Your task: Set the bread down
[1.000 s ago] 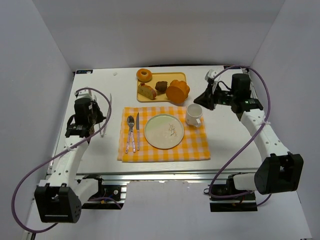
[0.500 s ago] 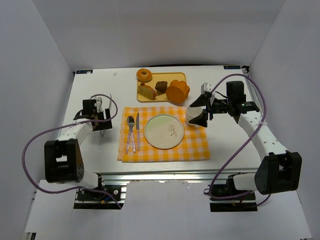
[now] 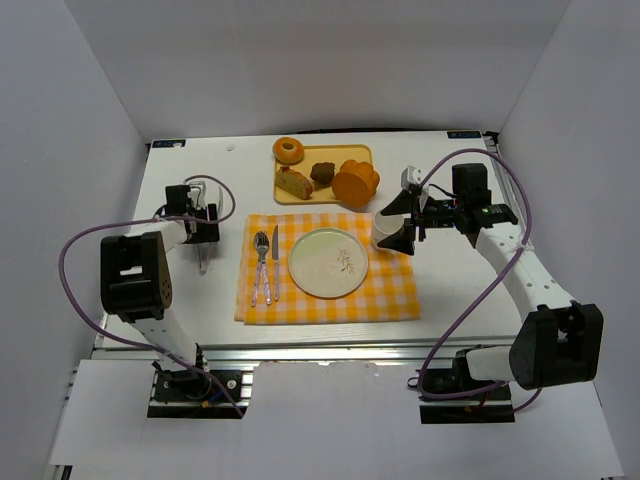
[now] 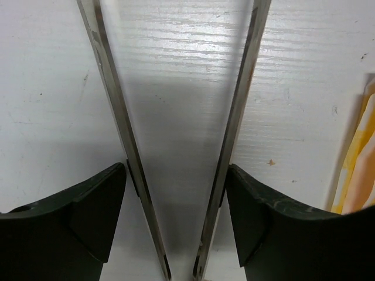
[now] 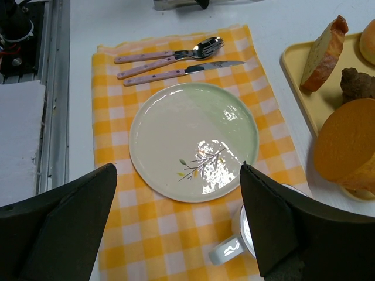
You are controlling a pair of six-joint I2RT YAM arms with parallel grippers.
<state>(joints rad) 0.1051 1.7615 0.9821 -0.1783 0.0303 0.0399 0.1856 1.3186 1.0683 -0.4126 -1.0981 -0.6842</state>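
Left gripper (image 4: pixel 176 175): low over the table (image 3: pixel 450 290), left of the checked cloth (image 3: pixel 390 295). Jaws stand wide apart with the tongs (image 4: pixel 235 117) between them, one metal blade against the inner face of each finger, so it has hold of the tongs. The blades spread apart away from the wrist. Nothing sits between the blades, only table.

Right gripper (image 5: pixel 177 175): fully spread, holding nothing, hanging above the right side of the cloth by the cup (image 5: pixel 227 249).

Bread (image 3: pixel 295 183): on the yellow tray (image 3: pixel 335 152) at the far side of the table, just beyond the cloth. A slice, a dark brown piece and a big round orange loaf are on the tray. A ring-shaped one sits at its far left corner.

Plate (image 3: pixel 328 262): centre of the cloth, cutlery (image 5: pixel 170 61) just beside it on the left, cup on the right.
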